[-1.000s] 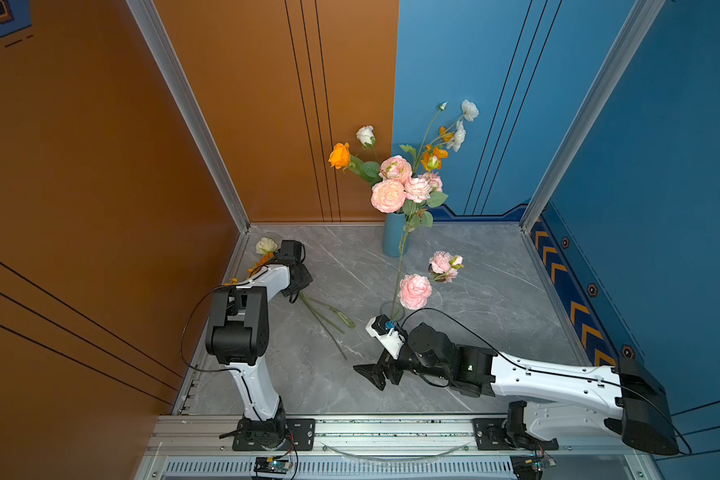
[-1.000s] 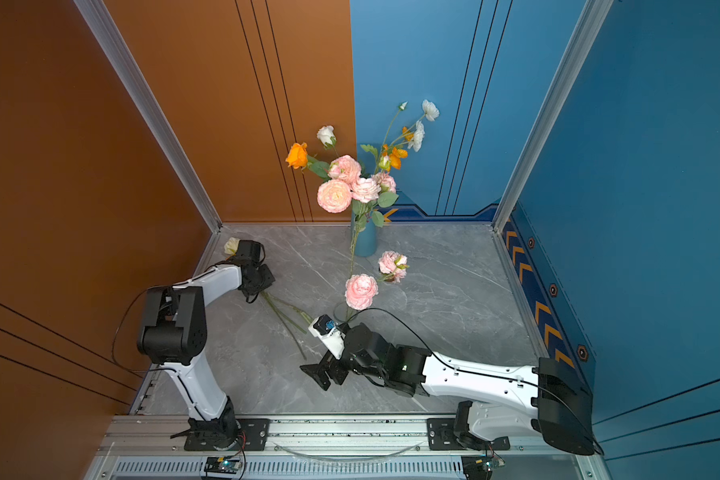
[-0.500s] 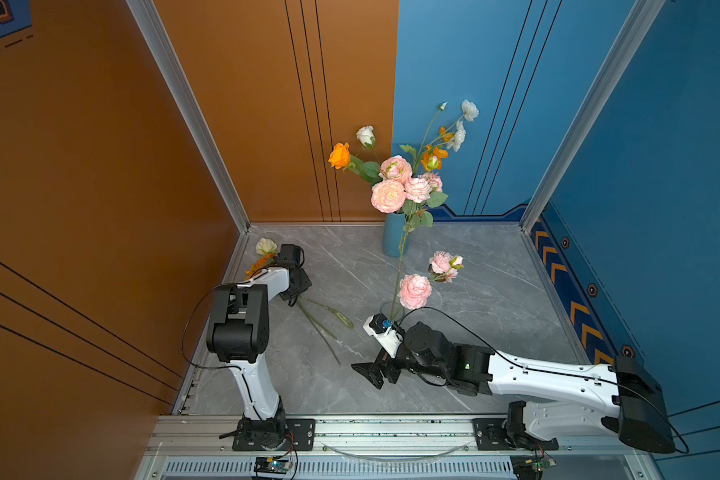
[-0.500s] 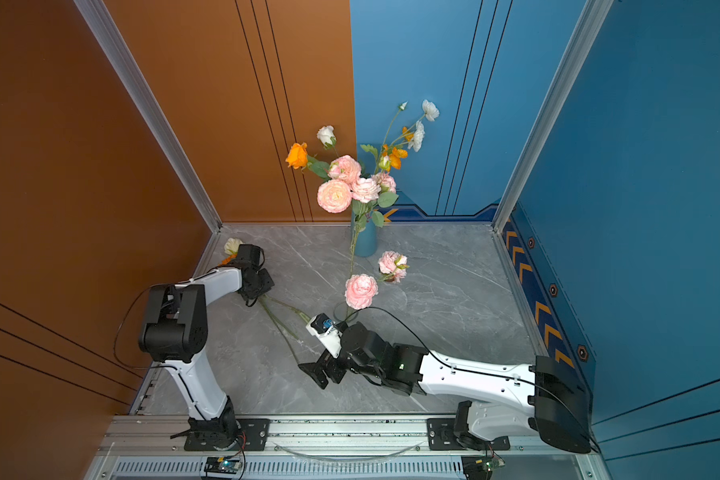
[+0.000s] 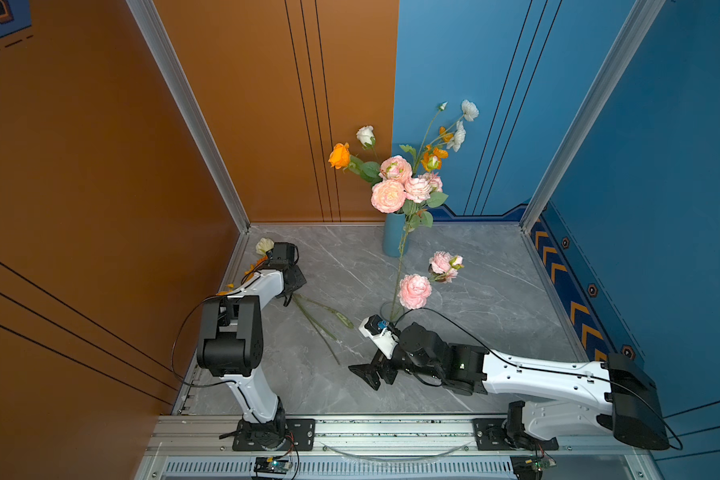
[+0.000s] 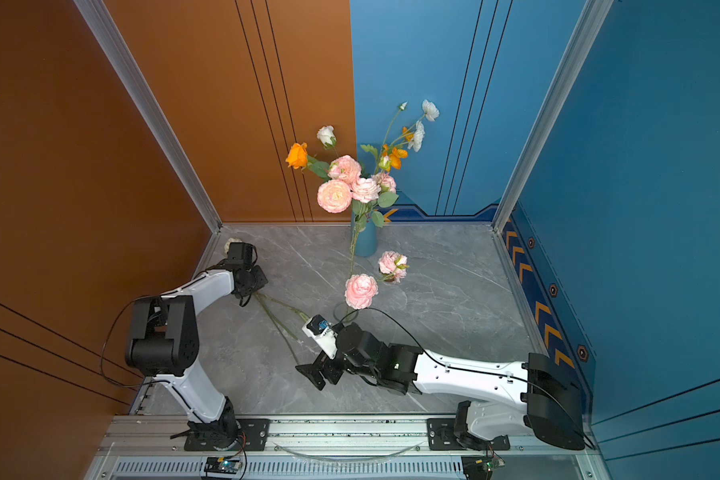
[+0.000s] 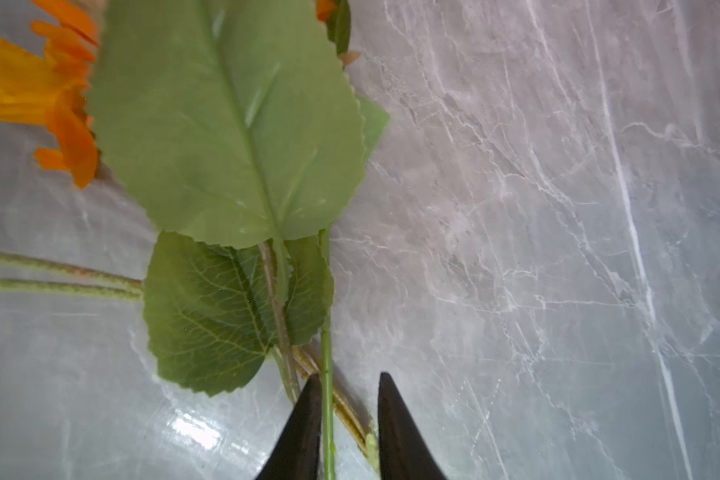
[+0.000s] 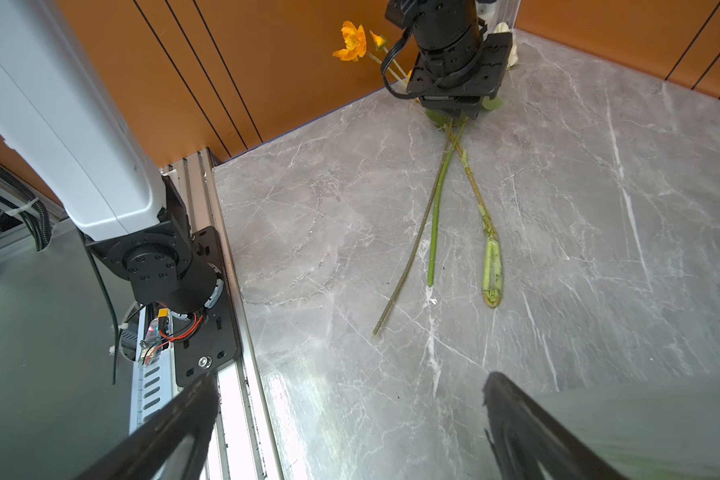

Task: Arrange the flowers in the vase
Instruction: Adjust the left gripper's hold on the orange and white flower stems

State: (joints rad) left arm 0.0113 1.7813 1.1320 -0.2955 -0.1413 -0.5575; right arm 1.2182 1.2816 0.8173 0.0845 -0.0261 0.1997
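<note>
Left end effector straddles crossed stems of the flowers near the surface's back-left corner, grip unclear; a lift could drag several together or slip. Right end effector gapes empty. The vase stands mid back edge.
</note>
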